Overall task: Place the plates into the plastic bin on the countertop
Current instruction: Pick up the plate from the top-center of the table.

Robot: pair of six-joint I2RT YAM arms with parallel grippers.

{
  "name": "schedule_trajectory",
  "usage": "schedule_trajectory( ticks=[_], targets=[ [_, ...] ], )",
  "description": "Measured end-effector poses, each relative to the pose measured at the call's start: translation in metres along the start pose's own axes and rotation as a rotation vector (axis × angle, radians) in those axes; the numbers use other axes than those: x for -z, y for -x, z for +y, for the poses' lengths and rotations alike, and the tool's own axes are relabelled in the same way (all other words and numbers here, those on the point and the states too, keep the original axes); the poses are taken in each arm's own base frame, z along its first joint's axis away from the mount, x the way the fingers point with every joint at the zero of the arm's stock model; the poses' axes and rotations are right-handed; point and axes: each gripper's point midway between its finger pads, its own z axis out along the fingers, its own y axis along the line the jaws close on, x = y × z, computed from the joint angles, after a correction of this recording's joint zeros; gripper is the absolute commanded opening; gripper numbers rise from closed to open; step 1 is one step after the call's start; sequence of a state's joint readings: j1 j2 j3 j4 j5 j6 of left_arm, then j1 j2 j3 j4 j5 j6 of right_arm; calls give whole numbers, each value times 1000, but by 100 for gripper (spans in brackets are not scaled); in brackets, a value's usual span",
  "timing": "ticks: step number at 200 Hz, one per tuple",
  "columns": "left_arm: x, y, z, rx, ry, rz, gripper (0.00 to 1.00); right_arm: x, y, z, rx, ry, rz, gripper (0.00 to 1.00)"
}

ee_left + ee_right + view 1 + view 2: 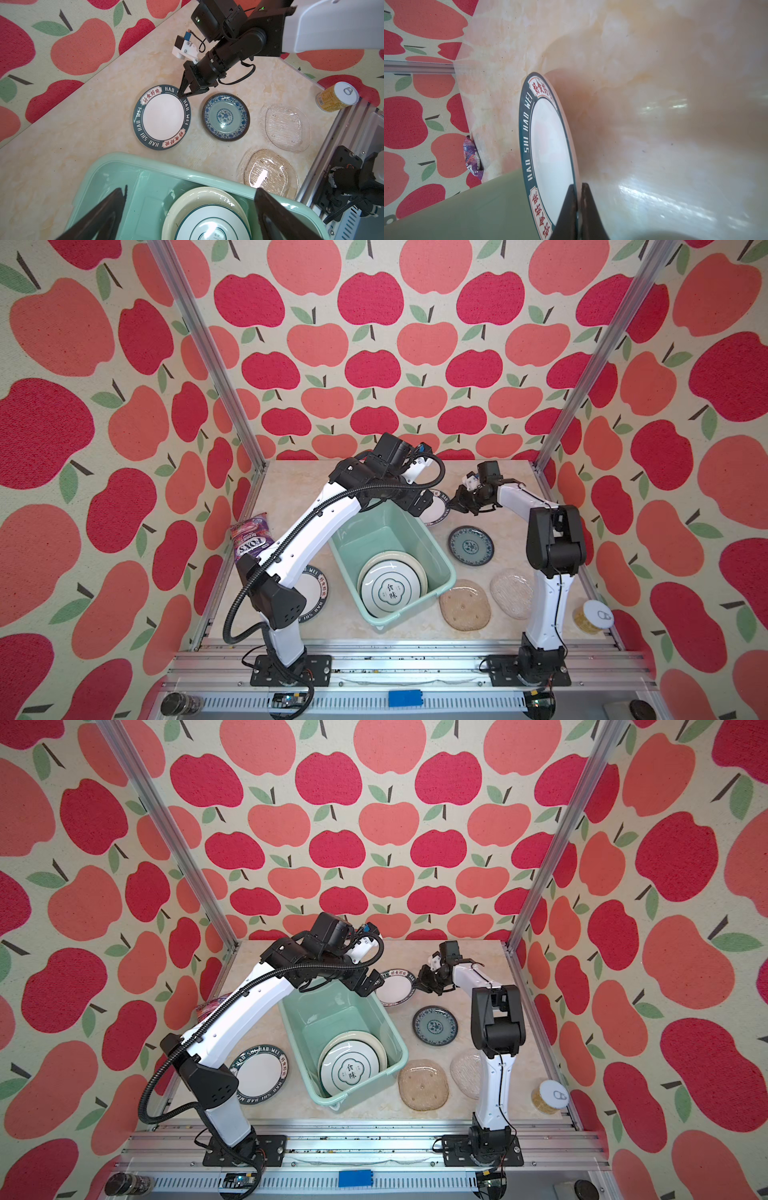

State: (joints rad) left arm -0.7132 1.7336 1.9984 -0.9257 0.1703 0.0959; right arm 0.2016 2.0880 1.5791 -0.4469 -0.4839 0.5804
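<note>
Pinching with right gripper the rim of the white round plate with dark lettered border, on the beige marble countertop just beside the mint-green plastic bin. Hovering with left gripper, jaws released wide, over the bin's far right part. Close alongside: teal floral plate.

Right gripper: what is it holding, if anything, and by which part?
The right gripper is shut on the far lettered plate, pinching its rim. The left gripper is open and empty.
</note>
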Motion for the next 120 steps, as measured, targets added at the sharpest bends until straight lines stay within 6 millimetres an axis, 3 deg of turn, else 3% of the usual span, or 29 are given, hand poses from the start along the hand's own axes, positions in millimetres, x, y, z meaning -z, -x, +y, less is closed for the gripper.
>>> schedule_trajectory(
  ticks=[24,51,82,102,120],
  targets=[
    [29,1,8,14,30,-82,99,34,6,10,17,-41,-69,0],
    [77,0,31,81,85,-205,99,84,10,31,47,-73,-163,0],
    [128,-15,56,188,124,-311,99,146,7,60,87,-77,-276,0],
    [147,-28,66,282,99,-357,100,183,-1,80,115,-58,-341,0],
    [151,-38,67,370,31,-373,99,207,-13,99,142,-17,-368,0]
  ],
)
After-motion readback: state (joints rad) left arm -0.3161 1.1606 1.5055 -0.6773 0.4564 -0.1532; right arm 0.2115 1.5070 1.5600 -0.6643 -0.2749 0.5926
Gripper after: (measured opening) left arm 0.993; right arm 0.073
